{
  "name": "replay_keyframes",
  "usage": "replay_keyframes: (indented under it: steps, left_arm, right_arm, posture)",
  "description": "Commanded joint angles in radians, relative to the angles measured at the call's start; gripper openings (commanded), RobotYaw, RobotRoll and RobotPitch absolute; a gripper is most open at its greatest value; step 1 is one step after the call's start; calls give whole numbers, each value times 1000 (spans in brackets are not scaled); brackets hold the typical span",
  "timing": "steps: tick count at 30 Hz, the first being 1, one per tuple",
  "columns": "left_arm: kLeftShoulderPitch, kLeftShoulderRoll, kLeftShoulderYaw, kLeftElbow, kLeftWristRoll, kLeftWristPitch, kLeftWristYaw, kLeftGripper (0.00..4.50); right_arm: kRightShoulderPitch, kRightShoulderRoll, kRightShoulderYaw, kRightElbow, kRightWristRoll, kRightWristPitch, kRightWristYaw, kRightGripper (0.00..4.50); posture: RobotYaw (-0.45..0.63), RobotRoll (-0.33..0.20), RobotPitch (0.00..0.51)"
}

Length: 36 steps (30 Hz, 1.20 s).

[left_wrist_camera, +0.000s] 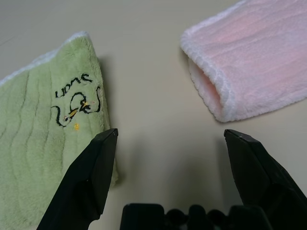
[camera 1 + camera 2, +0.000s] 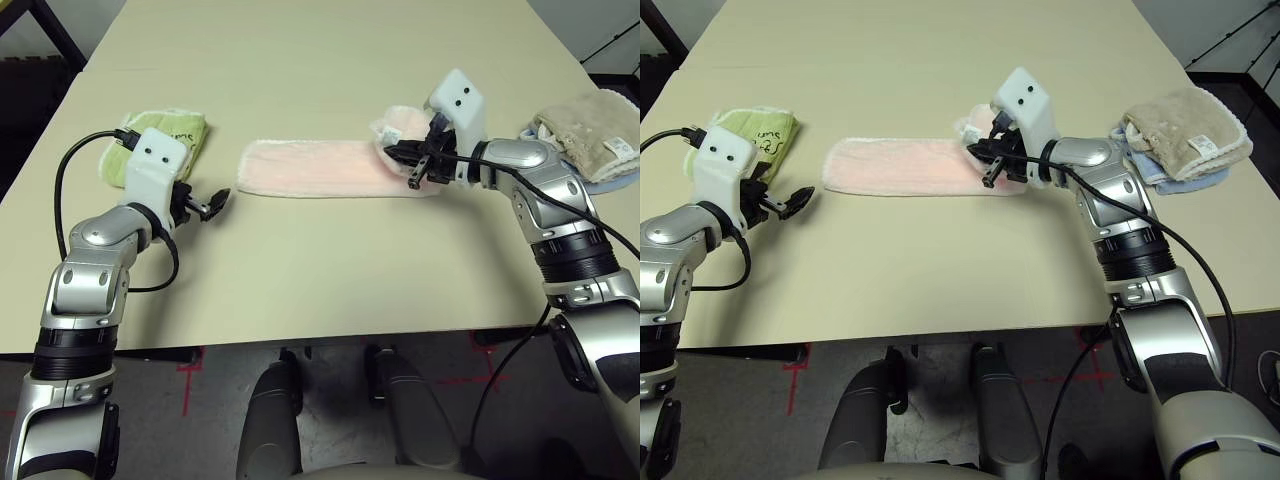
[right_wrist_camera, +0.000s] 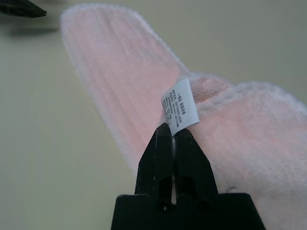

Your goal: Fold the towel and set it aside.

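The pale pink towel (image 2: 310,167) lies across the middle of the table as a long, narrow folded strip. Its right end is lifted and curled back over the strip. My right gripper (image 2: 398,155) is shut on that raised end, and the white care label (image 3: 180,106) stands just above my closed fingertips (image 3: 163,143). My left gripper (image 2: 212,203) hovers open a little off the strip's left end (image 1: 211,86), with nothing between its fingers (image 1: 91,172).
A light green towel (image 2: 175,135) with dark embroidery lies folded at the left, right beside my left gripper. Beige and blue towels (image 2: 1185,130) are stacked at the right edge of the table. The table's front edge runs just below both arms.
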Motion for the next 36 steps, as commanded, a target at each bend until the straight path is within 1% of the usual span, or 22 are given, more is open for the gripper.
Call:
replay_keyframes:
  steps: [1,8,20,23,26,27,29,30,32,33,36]
  left_arm:
    - [14,-1,1,-11,-3,4,0,4500]
    - [21,3,4,-20,-3,8,0,4500]
    - [25,10,2,-31,-1,16,-4,4500]
    - [26,12,3,-35,-1,20,-5,4500]
    - [28,16,5,-37,-1,24,-6,4500]
    - [28,17,5,-38,-2,25,-6,4500]
    - [28,17,5,-38,-2,25,-6,4500]
    - [26,17,4,-37,-2,26,-6,4500]
    - [23,15,2,-36,-2,26,-6,4500]
    - [22,14,0,-34,-2,25,-5,4500]
    - [19,13,-4,-30,-1,23,-6,4500]
  right_arm:
    - [22,-8,18,-29,12,27,22,22]
    - [29,6,30,-20,7,33,19,22]
    - [36,77,58,27,-3,30,-25,22]
    - [33,87,52,40,-6,32,-43,825]
    - [28,81,45,44,2,33,-40,1925]
    - [27,76,40,40,8,36,-35,2382]
    - [24,70,28,28,24,44,-24,3070]
    - [23,67,22,22,34,49,-17,3528]
    - [22,54,8,0,60,60,9,4257]
    - [22,47,0,-15,80,69,26,4473]
    - [18,29,-37,-61,146,104,65,4473]
  posture:
    - [-102,0,232]
    - [-96,0,232]
    - [-87,0,236]
    - [-83,0,238]
    - [-84,0,240]
    - [-85,0,240]
    - [-90,0,241]
    - [-90,0,241]
    - [-93,0,241]
    - [-93,0,241]
    - [-98,0,242]
